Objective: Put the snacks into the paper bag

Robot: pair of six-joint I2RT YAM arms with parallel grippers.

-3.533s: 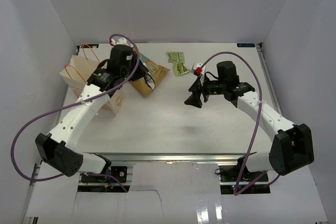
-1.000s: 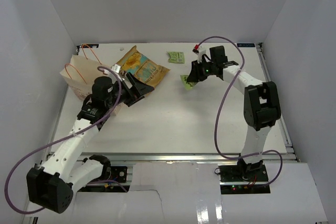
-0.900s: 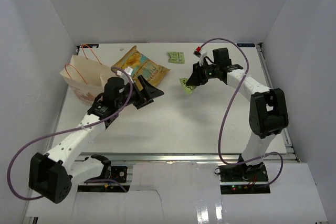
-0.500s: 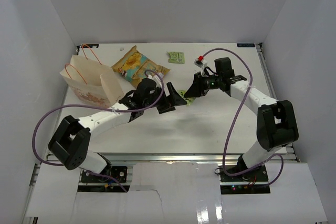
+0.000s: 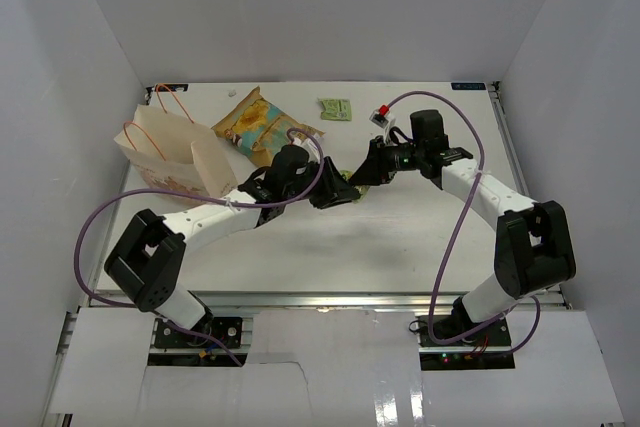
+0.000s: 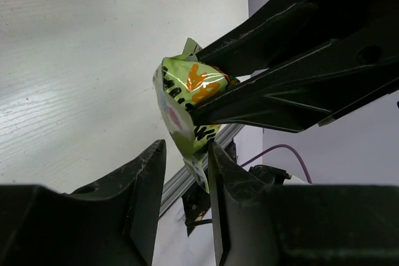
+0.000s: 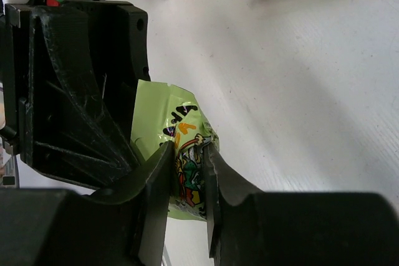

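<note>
A crumpled green foil sachet [image 6: 187, 95] is clenched in the right tool [image 7: 187, 152] above the counter [image 5: 400, 237], at centre frame. Its tail is flanked by the left tool [image 6: 185, 152]; whether that grip has closed cannot be told. If released early, the sachet could be dropped short of the cream paper bag [image 5: 215, 169], upper left.

Both arms reach inward, tips meeting: right gripper [image 7: 187, 160] clamps the green sachet [image 7: 159, 113]; left gripper [image 6: 186, 154] straddles it between half-closed jaws, grip unclear.
</note>
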